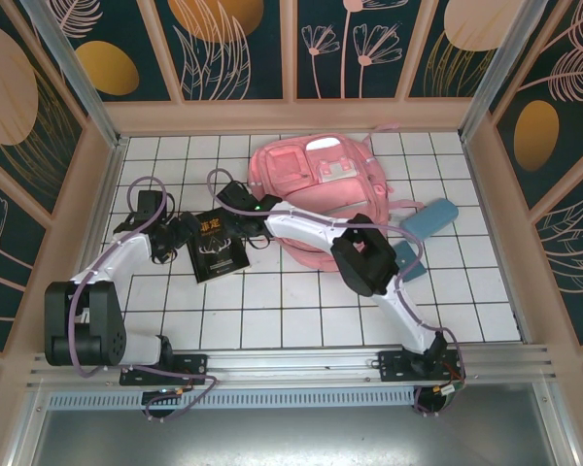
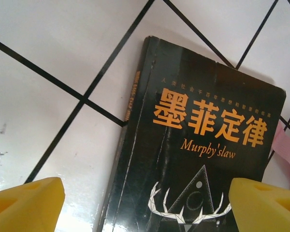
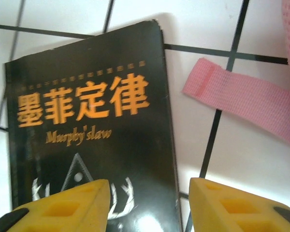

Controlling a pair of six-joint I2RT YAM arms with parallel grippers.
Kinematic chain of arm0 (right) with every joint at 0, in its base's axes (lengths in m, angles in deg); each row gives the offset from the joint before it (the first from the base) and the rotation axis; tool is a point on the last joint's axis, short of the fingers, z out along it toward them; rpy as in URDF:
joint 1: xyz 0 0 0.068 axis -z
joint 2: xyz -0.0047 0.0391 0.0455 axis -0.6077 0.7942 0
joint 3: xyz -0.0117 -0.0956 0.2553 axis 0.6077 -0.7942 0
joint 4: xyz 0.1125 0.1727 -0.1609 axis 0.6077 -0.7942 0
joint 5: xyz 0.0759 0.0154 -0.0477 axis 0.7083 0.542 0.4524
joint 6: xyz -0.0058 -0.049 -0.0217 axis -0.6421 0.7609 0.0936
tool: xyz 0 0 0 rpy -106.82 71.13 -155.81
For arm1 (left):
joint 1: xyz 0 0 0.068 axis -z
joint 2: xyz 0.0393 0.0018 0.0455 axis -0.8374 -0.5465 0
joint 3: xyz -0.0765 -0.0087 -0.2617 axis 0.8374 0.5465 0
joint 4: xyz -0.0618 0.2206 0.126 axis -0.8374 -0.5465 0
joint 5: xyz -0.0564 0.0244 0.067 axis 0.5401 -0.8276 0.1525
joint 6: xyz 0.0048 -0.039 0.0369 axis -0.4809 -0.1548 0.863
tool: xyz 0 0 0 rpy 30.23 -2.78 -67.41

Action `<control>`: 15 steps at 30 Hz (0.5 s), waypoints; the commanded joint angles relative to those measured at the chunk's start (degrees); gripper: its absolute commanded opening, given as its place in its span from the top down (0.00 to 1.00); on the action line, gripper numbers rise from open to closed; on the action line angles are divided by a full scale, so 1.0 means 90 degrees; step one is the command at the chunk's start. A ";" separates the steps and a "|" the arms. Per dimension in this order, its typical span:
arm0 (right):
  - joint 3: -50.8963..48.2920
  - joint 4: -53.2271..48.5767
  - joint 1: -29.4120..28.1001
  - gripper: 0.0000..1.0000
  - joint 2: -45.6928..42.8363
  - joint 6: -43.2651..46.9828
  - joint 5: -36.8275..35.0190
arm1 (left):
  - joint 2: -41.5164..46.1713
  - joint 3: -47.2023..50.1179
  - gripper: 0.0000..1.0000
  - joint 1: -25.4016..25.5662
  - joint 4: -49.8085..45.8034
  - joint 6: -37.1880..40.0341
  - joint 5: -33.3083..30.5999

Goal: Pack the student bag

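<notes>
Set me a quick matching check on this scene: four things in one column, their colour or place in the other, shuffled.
Things:
1. book
2. student bag
3. pencil case
4. strap end

Descriptions:
A. blue, right of the bag in the top view
B. pink webbing lying flat beside the book
C. black cover with an orange title
D. pink, the largest item, at the far middle

Pairs: 1-C, 2-D, 3-A, 4-B
</notes>
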 commanded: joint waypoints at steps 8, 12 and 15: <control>0.0832 -0.1181 -0.0119 0.54 0.0795 0.0623 -0.0517 | -0.0137 0.0253 0.19 -0.0042 0.0358 0.0035 0.0475; 0.0232 -0.1217 -0.0169 0.57 0.0557 0.0500 -0.0615 | -0.0155 0.0306 0.19 -0.0042 0.0456 0.0189 0.0616; -0.0842 -0.0874 -0.0242 0.57 0.0010 0.0350 -0.0615 | -0.0119 0.0317 0.19 -0.0042 0.0438 0.0337 0.0633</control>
